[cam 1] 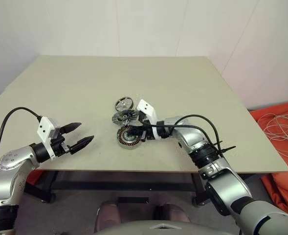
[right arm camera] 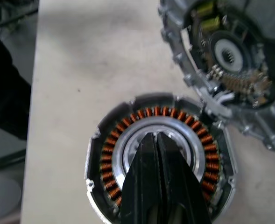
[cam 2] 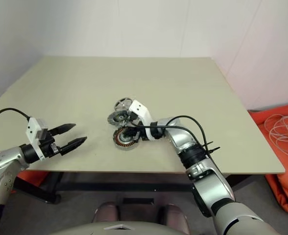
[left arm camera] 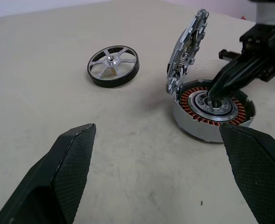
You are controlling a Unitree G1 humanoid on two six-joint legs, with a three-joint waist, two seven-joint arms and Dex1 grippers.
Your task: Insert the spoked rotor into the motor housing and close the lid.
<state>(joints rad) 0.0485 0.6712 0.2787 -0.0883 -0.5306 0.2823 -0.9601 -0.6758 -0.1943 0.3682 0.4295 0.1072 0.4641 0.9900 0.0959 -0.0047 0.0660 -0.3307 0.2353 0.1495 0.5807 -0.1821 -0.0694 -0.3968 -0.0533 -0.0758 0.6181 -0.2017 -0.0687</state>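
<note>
Your right gripper (right arm camera: 158, 140) has its jaws clenched, empty, tips poked into the motor housing (left arm camera: 214, 112) centre (perhaps steadying it). The lid (left arm camera: 186, 49) stands hinged up at the housing's edge, leaving the windings clear; the spoked rotor (left arm camera: 113, 66) lies just beyond. Your left gripper (cam 1: 80, 134) waits released, well apart.

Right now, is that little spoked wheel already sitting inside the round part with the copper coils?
No, the spoked rotor lies on the table, apart from the motor housing, whose copper ring holds no wheel.
</note>
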